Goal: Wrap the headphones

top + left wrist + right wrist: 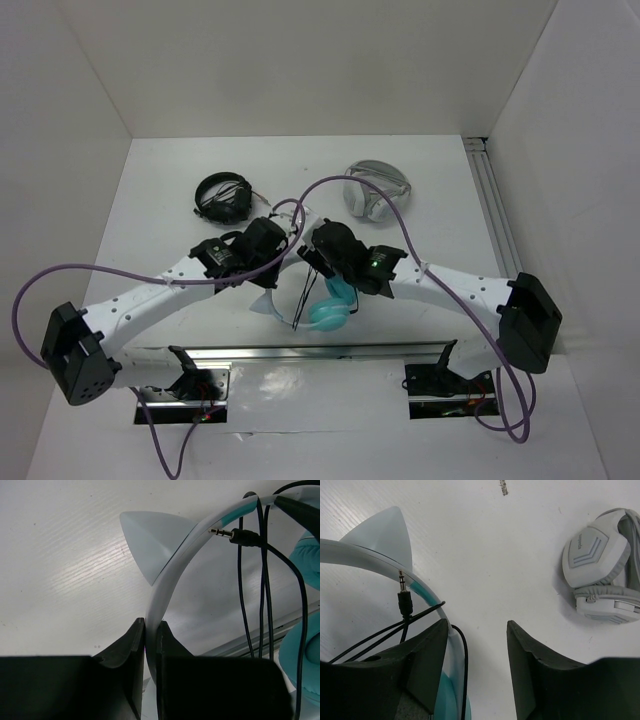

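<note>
jaws of the left gripper are clamped on the pale headband of the teal headphones. right gripper jaws stand apart over bare table, with the grey-and-white headphones near the right edge.

2 white arms, black joints, looping purple cables, green lights, matte black gripper fingers

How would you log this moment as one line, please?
left tool: shut on headband | right tool: open | cable: draped over headband | plug: free

Teal headphones, two other sets.
Black headphones beyond them, leftward; grey-and-white headphones beyond them, rightward.
</note>
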Controlling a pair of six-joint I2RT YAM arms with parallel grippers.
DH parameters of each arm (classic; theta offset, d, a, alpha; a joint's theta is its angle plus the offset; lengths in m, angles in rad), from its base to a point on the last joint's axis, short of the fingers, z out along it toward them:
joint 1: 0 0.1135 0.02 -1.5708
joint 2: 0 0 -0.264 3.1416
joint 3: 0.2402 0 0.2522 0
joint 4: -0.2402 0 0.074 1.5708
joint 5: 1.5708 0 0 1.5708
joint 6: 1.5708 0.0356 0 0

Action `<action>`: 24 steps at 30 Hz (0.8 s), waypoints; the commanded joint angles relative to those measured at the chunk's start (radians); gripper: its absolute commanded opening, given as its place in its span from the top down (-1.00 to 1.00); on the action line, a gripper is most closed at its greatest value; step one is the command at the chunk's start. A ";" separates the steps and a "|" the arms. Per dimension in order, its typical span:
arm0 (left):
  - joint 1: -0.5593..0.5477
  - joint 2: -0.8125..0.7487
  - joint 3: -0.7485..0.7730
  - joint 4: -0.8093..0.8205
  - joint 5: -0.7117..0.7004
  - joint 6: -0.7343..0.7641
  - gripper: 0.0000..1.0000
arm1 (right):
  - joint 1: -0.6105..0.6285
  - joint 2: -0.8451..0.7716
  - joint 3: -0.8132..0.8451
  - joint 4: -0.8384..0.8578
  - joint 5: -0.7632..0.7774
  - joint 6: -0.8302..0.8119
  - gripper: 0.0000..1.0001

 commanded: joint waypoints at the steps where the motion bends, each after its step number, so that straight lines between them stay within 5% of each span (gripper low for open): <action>1: -0.023 -0.004 0.011 -0.107 0.171 0.115 1.00 | -0.076 0.039 0.042 -0.036 0.192 -0.018 -0.16; 3: -0.014 0.007 0.011 -0.108 0.171 0.115 1.00 | -0.100 0.039 0.055 -0.036 0.192 -0.004 -0.31; 4: -0.014 0.007 0.011 -0.108 0.171 0.115 1.00 | -0.100 0.039 0.064 -0.027 0.192 -0.004 -0.55; 10: 0.017 0.007 0.011 -0.108 0.181 0.106 1.00 | -0.122 -0.018 0.128 -0.017 0.124 0.074 -0.98; 18: 0.083 0.007 0.002 -0.108 0.138 0.086 1.00 | -0.122 -0.076 0.219 -0.034 0.130 0.164 -1.00; 24: 0.305 -0.002 -0.032 -0.045 0.041 0.003 1.00 | -0.122 -0.156 0.219 -0.076 0.167 0.207 -1.00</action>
